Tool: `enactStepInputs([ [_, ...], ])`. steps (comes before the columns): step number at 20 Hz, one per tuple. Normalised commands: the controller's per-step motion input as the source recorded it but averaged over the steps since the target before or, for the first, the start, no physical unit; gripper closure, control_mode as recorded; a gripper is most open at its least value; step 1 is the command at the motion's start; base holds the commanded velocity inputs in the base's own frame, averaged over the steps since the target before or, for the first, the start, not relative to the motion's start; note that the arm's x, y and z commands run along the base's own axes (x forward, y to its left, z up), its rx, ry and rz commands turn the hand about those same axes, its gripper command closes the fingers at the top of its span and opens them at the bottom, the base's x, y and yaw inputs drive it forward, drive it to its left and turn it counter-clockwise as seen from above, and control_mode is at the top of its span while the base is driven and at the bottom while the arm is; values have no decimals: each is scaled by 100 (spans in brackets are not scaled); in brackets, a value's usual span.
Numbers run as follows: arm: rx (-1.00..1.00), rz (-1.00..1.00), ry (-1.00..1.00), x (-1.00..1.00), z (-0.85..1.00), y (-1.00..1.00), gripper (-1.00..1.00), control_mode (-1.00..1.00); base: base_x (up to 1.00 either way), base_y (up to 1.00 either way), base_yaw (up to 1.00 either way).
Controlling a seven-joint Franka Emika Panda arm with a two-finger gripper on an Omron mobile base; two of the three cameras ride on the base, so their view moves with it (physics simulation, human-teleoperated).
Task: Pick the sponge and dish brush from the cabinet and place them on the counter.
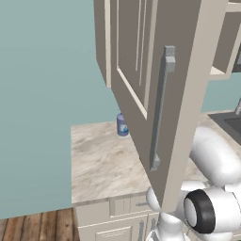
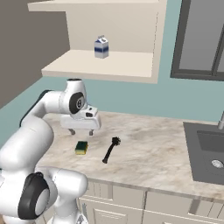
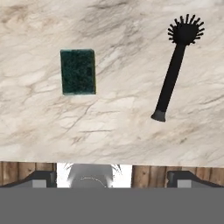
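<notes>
Spread wide with nothing between them, the jaws of the white two-finger gripper (image 2: 81,130) hang above the wide beige-grey marbled stone counter (image 2: 153,153), just back from the flat rectangular sponge (image 2: 81,147) with its dark green scrub face and yellow side. In the hand view the two dark fingertips (image 3: 42,178) stand far apart at the bottom edge, and the sponge (image 3: 78,71) lies flat on the stone beyond them. Beside the sponge and clearly apart from it, on the side toward the dark grey sink (image 2: 209,151), lies the black dish brush (image 2: 110,150) with a round bristled head; its head points away from the counter's front edge and its handle runs back toward that edge at a slight slant. Above the counter, the large beige wall-hung cabinet (image 2: 109,65) stands open, and on its lower shelf sits a small white and blue carton (image 2: 101,47), upright. In the left base view the cabinet's raised-panel door (image 1: 155,94) with its long vertical grey bar handle (image 1: 161,108) is swung out over the counter, and behind the door a small blue soap bottle (image 1: 122,125) stands on the stone near the teal wall (image 1: 42,94).
</notes>
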Motion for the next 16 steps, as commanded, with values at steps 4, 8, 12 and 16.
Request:
enactStepInputs([
  [4, 0, 0, 0, -50, 51, 0, -100, -100, 0, 0, 0],
  [8, 0, 0, 0, -30, 69, 0, -100, -100, 0, 0, 0],
  [12, 0, 0, 0, -19, 79, 0, -100, -100, 0, 0, 0],
  [16, 0, 0, 0, -10, 77, 0, -100, -100, 0, 0, 0],
])
